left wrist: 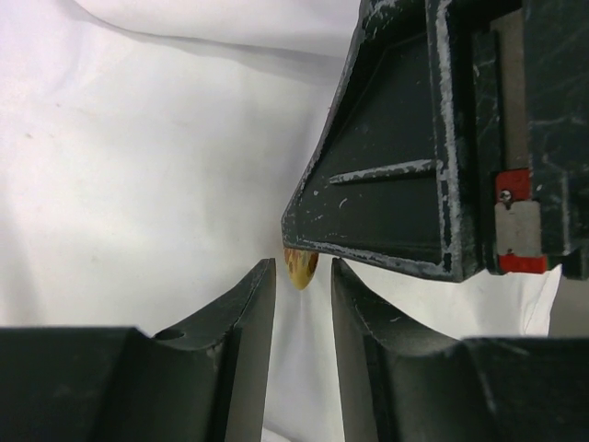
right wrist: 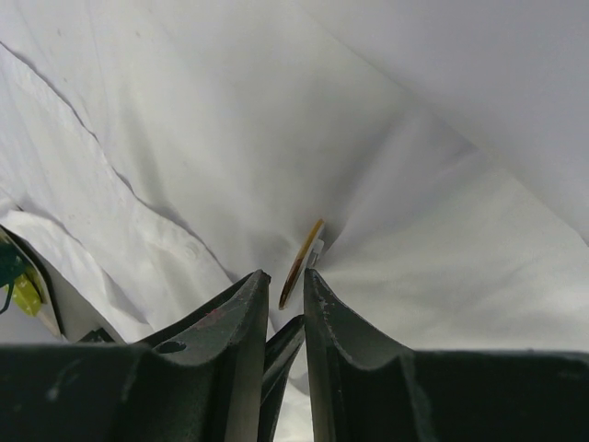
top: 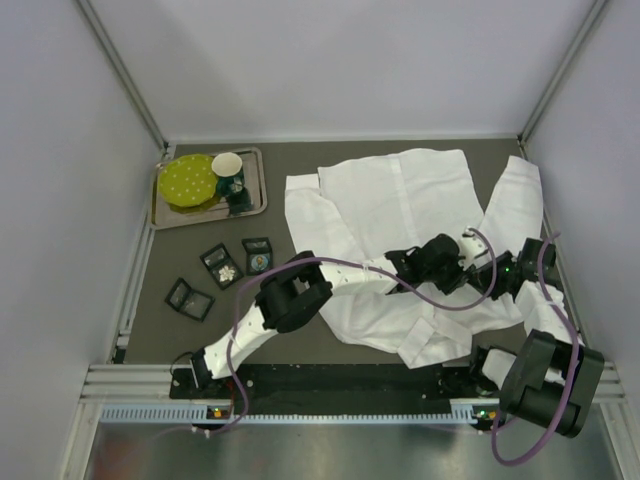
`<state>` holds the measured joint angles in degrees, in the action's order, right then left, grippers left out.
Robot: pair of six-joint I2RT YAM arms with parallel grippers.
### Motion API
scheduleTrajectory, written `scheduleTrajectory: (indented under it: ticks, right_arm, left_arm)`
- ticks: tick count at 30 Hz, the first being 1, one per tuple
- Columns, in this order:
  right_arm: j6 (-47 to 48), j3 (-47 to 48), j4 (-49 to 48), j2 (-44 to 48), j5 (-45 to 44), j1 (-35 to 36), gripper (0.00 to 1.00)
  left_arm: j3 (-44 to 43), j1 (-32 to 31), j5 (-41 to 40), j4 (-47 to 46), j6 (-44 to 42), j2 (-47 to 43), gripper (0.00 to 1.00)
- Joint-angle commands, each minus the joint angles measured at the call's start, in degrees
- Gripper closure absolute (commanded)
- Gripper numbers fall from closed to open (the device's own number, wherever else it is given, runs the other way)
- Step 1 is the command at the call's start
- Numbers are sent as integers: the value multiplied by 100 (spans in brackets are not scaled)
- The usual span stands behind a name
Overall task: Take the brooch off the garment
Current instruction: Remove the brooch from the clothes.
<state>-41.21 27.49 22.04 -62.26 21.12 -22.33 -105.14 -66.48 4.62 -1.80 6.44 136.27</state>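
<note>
**Brooch gripped, but not yet free of the shirt**

The brooch (right wrist: 302, 262), a small amber-gold disc, is still fastened to the garment (top: 400, 195), a creased white shirt spread over the right half of the counter (top: 180, 250). In the right wrist view it stands edge-on at lower centre. Its lower rim sits between the fingers of the right gripper (right wrist: 284, 276), which appears clamped on it, and the cloth puckers toward the pin as if under tension. The left gripper (left wrist: 303, 274) has its fingers narrowly apart and holds nothing, with the brooch just beyond their tips. By this evidence the grasp is made; unpinning the brooch and lifting it clear are left.
</note>
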Motion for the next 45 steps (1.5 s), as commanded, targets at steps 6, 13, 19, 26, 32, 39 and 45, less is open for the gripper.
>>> scheduleTrajectory:
  ticks: [6,13,19,26,32,39,45]
  right_arm:
    - [-106,178,-60,109,-47,53,77]
    - [-62,249,54,328,-407,44,73]
    - [52,292,186,539,-635,44,71]
    - [262,380,397,636,-803,35,67]
    - [324,337,415,390,-680,35,74]
    - [342,292,424,294,-741,35,78]
    - [280,328,424,293,-662,35,78]
  left_arm:
    - [-270,21,-58,-215,-187,102,64]
    - [-235,30,-5,-373,-73,128,68]
    - [-252,47,56,-382,-46,163,68]
    - [-331,74,83,-365,-11,216,70]
    - [-165,74,13,-681,42,111,74]
    - [-103,82,21,-760,51,67,72]
    - [-375,82,100,-462,33,234,69]
